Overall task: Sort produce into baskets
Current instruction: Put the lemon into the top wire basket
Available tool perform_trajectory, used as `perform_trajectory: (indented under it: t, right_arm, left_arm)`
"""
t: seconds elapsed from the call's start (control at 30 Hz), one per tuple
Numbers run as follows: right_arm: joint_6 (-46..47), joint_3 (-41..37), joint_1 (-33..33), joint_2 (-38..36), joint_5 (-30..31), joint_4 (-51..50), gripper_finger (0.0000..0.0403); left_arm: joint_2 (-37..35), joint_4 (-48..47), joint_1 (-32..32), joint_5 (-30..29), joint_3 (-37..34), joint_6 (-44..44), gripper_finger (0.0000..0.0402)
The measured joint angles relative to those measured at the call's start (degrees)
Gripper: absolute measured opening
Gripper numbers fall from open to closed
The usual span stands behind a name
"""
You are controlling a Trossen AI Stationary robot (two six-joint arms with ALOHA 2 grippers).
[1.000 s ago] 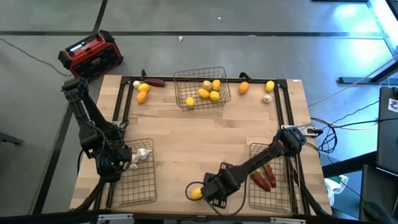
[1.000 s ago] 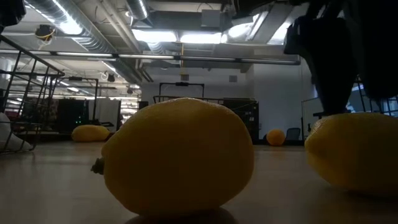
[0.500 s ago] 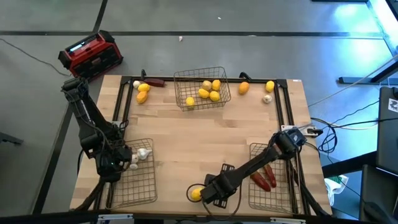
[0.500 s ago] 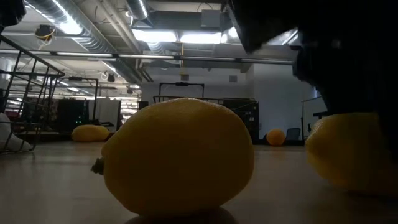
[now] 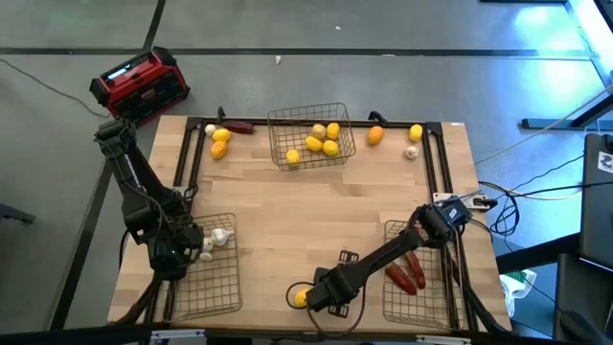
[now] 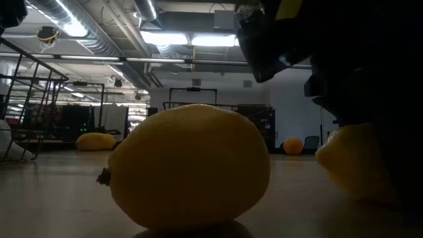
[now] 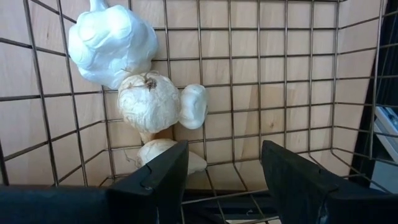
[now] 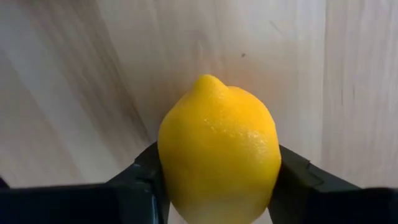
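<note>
My right gripper [image 5: 314,295] reaches low over the table's near edge and is shut on a yellow lemon [image 8: 217,162], which also shows in the low view. My left gripper [image 7: 224,168] hangs open over the left near wire basket [image 5: 204,278], above several white garlic bulbs [image 7: 149,102] lying on its mesh floor. The far middle basket [image 5: 311,134] holds several lemons. The right near basket [image 5: 417,273] holds dark red chilies [image 5: 407,276]. My right gripper pinches the lemon's two opposite sides [image 8: 166,168] between its two fingers, across its widest part. The fingers point almost straight down, with the lemon's pointed tip facing away from them. I cannot tell whether the lemon is clear of the table.
Loose along the far edge lie two lemons [image 5: 219,142], a garlic bulb [image 5: 210,128], a dark chili [image 5: 239,126], an orange fruit [image 5: 375,135], a lemon [image 5: 415,132] and a garlic bulb [image 5: 412,151]. Another lemon [image 6: 188,165] lies close to the low camera. A red-and-black box [image 5: 142,84] stands off the table.
My right gripper has moved a little toward the table's near left, down onto the lemon, so that it now covers more of the fruit in the low view. The lemon has shifted slightly. My left arm has kept still.
</note>
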Motion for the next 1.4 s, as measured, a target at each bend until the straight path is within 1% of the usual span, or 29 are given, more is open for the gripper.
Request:
perform_trajectory:
  t: [0.17,0.37,0.5,0.67,0.77,1.0,1.1,1.17,1.33,1.4]
  right_arm:
    - [-0.68,-0.16,-0.19,-0.72,1.76,-0.06,0.0174]
    - [-0.52,-0.20,-0.90,-5.01,8.54,-0.33,0.0181]
    - [-0.59,-0.20,-2.02,-7.82,13.14,-2.35,0.0180]
    - [-2.31,-0.20,-4.38,-11.01,19.14,-7.02,0.0182]
    - [-3.64,-0.20,-6.38,-12.30,23.54,-8.32,0.0185]
    - [-9.59,-0.15,-12.45,-13.88,27.76,-9.69,0.0186]
    - [-11.75,-0.15,-15.34,-15.33,29.37,-10.46,0.0187]
    - [-13.02,-0.15,-17.20,-16.27,30.74,-10.48,0.0187]
    - [-15.97,-0.15,-21.76,-19.13,34.43,-10.02,0.0187]
    - [-16.99,-0.15,-23.81,-20.07,35.75,-9.66,0.0187]
  left_arm:
    - [0.00,0.02,0.26,0.01,0.00,0.06,0.0198]
    - [0.00,0.06,0.26,-0.30,-0.03,0.48,0.0198]
    - [-0.02,0.41,0.26,-1.19,-0.04,1.03,0.0198]
    - [-0.30,1.82,0.26,-3.29,0.47,3.50,0.0198]
    - [-1.05,1.83,0.26,-5.97,1.78,5.90,0.0198]
    - [-4.53,1.94,1.32,-15.74,4.13,13.05,0.0198]
    - [-6.46,2.27,2.14,-21.35,4.15,16.06,0.0198]
    - [-7.39,2.35,2.75,-26.01,4.15,17.52,0.0198]
    - [-7.72,2.62,4.20,-40.98,4.15,17.59,0.0198]
    - [-7.58,2.76,4.72,-44.97,4.14,17.68,0.0198]
